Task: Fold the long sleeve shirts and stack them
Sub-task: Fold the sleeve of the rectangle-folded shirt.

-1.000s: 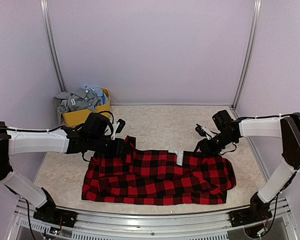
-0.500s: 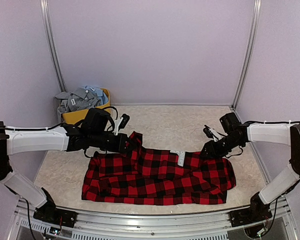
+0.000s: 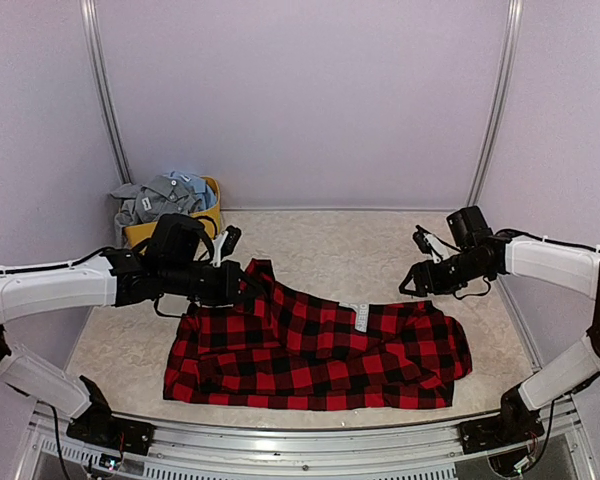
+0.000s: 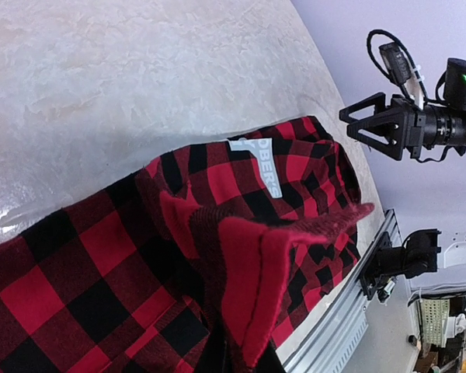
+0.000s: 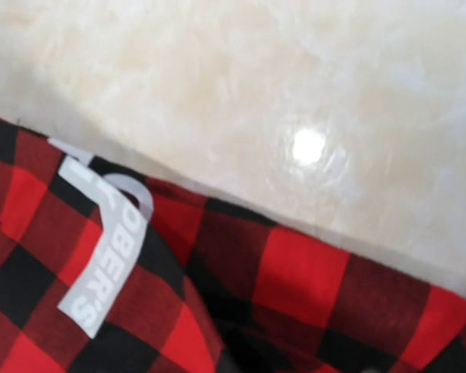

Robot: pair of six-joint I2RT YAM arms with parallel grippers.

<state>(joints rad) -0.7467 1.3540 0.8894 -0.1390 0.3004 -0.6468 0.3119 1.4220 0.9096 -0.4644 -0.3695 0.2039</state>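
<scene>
From the top external view, the red-and-black buffalo-check flannel shirt [image 3: 320, 355] lies spread across the near half of the worktop [image 3: 330, 240], running left to right between the two arms. Its white label [image 3: 358, 315] sits at the far edge, near the middle. The left end effector [image 3: 242, 285] is clenched on the shirt's far left edge, and a peak of cloth [image 3: 260, 270] stands raised off the worktop there. The right end effector [image 3: 412, 283] hangs just above the shirt's far right edge, fingers spread, with nothing between them. In the far left corner a yellow tub [image 3: 195, 228] holds crumpled grey and pale blue shirts [image 3: 160, 195], well apart from the flannel.

In the left wrist view, a fold of the flannel shirt [image 4: 101, 272] rises toward the camera, its edge [image 4: 256, 264] running down to the bottom of the picture, where the black fingertips grip it. The white label [image 4: 256, 165] lies flat on the cloth beyond it, with bare worktop [image 4: 124, 78] further off. The right end effector [image 4: 351, 124] shows at the upper right, released, above the far end of the shirt.

The right wrist view looks down, somewhat blurred, on the shirt's edge [image 5: 295, 272]. The white label [image 5: 101, 268] lies at the left with part of its lettering readable. Pale worktop [image 5: 217, 78] with a bright glare spot fills the upper half. The fingers themselves do not show here.
</scene>
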